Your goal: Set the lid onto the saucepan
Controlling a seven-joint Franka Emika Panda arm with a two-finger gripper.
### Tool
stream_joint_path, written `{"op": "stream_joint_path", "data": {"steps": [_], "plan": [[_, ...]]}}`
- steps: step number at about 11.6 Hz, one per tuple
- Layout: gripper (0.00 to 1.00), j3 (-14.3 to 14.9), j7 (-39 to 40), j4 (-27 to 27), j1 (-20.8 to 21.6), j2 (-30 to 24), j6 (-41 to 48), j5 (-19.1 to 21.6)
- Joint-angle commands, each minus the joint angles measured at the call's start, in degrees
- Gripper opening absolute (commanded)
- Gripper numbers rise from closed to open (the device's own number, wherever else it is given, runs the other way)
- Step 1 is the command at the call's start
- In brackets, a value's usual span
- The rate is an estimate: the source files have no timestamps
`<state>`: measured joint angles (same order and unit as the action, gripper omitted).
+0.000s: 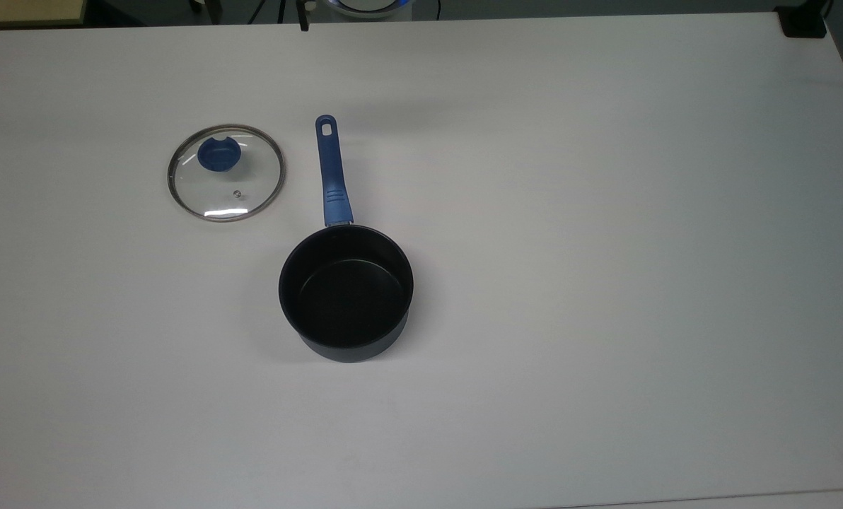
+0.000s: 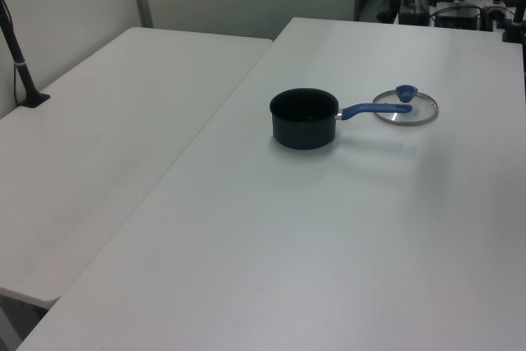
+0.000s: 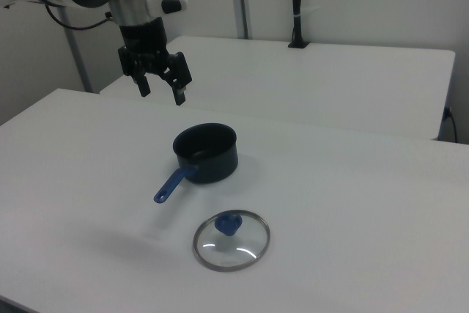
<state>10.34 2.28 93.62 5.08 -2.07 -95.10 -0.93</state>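
The saucepan (image 1: 346, 293) stands uncovered near the table's middle, black inside, its long blue handle (image 1: 332, 172) pointing to the top view's upper edge. The lid (image 1: 225, 172), clear glass with a metal rim and a blue knob (image 1: 218, 154), lies flat on the table to the top view's left of the handle. The same saucepan (image 2: 304, 117) and lid (image 2: 406, 108) appear in the left view, and the saucepan (image 3: 207, 153) and lid (image 3: 231, 239) in the right view. My gripper (image 3: 161, 95) hangs open and empty high above the table, beyond the saucepan in the right view.
The white table (image 1: 605, 247) carries just the pan and the lid. A second white table (image 2: 90, 154) adjoins it at the left view's left, with a black post (image 2: 20, 67) clamped on its far side. Desks with equipment stand beyond the far edge.
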Motion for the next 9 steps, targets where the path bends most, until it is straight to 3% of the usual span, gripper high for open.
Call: {"op": "stream_joint_path", "data": {"steps": [1, 5, 6, 7, 9], "plan": [[1.0, -0.24, 6.38, 1.48, -2.17, -1.18, -0.35, -0.82], [1.0, -0.15, 22.66, 6.12, -8.32, -0.3, -1.23, -2.13], [1.0, 0.11, 25.64, 10.84, -9.64, -0.47, -4.36, -4.75], [1.0, 0.29, 26.54, 17.5, -11.22, -1.17, -11.7, -4.95], [1.0, 0.38, 26.29, 25.79, -12.9, 0.22, -25.86, -5.04]]}}
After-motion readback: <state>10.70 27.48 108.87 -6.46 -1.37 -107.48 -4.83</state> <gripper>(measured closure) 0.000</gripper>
